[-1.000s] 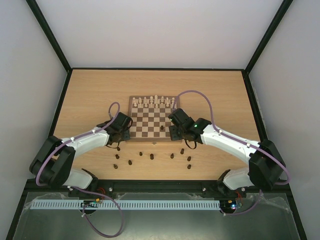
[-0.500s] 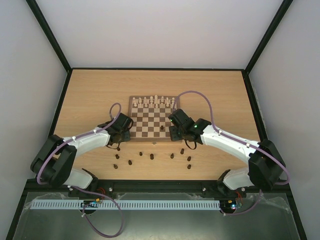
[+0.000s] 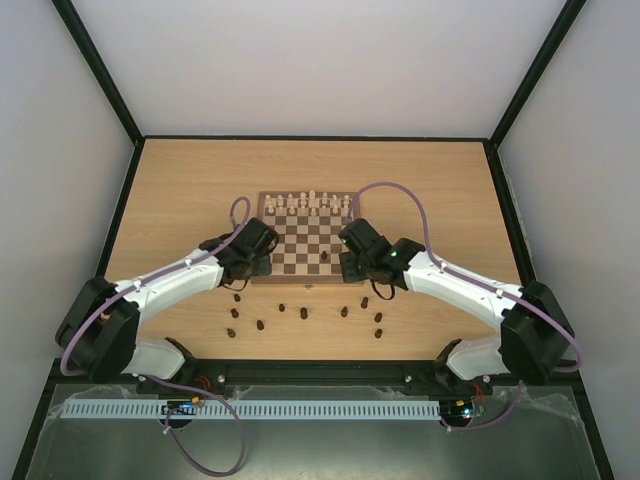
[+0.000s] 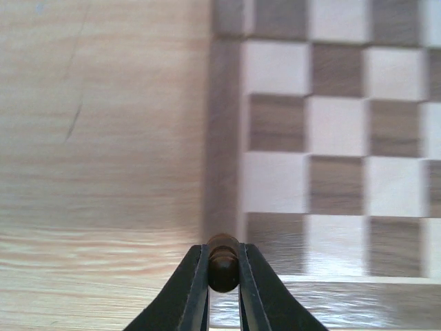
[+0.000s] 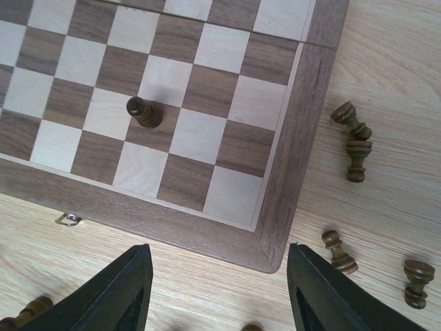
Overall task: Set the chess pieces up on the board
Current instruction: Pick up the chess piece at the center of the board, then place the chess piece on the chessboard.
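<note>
Left pincer (image 4: 223, 254) is pinching narrow on one dark chessman (image 4: 222, 265), gripping it by the rounded top between both fingertips. It is sitting over the left border of the board (image 4: 224, 138), close to the near-left corner; the wrist view is blurring, so I cannot tell whether the chessman is touching the wood.

Right pincer (image 5: 217, 252) is standing half wide and holding nothing, hanging over the board's near-right corner.

One dark pawn (image 5: 143, 112) is standing upright on a dark square, in the second row from the near edge, on the right half.

The loose dark chessmen (image 3: 302, 314) are lying scattered on the table (image 3: 180, 190) between the board and the arm bases and beside the board's right edge, some tipped over, some upright.

Pale chessmen (image 3: 310, 205) are filling the far two rows.
</note>
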Motion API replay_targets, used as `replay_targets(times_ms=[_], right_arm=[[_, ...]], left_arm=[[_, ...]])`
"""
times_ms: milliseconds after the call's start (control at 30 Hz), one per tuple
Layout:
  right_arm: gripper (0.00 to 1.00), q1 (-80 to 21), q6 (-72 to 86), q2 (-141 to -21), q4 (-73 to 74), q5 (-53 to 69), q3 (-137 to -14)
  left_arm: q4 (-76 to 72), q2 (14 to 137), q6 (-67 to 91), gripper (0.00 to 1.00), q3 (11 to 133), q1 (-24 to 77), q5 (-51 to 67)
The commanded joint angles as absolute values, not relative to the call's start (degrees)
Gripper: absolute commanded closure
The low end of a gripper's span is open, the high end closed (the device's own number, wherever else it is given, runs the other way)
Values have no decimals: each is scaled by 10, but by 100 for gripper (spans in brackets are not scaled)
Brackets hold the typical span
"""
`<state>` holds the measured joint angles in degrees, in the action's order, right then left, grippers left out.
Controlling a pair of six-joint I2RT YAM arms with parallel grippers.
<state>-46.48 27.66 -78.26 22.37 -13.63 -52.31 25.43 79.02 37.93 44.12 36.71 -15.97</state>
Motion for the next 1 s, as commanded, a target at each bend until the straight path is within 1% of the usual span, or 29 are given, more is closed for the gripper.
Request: replay_targets(times_ms=[0, 200, 433, 633, 867, 967], right_arm=[[46, -467, 280, -753, 244, -150, -523], [46, -467, 284, -742, 263, -164, -533], [46, -467, 286, -729, 279, -181, -533], [45, -466, 287, -721, 282, -185, -530], [45, -466, 287, -720, 283, -184, -529], [45, -467, 287, -719, 282, -184, -527]], left_arm=[[290, 793, 378, 88, 509, 401, -168], [268, 878, 373, 88, 581, 449, -152], [244, 970, 368, 88, 642, 474, -140], [232, 1005, 366, 87, 658, 474, -143], [225, 1016, 367, 85, 660, 473, -149], [227, 1017, 367, 82, 659, 473, -149]])
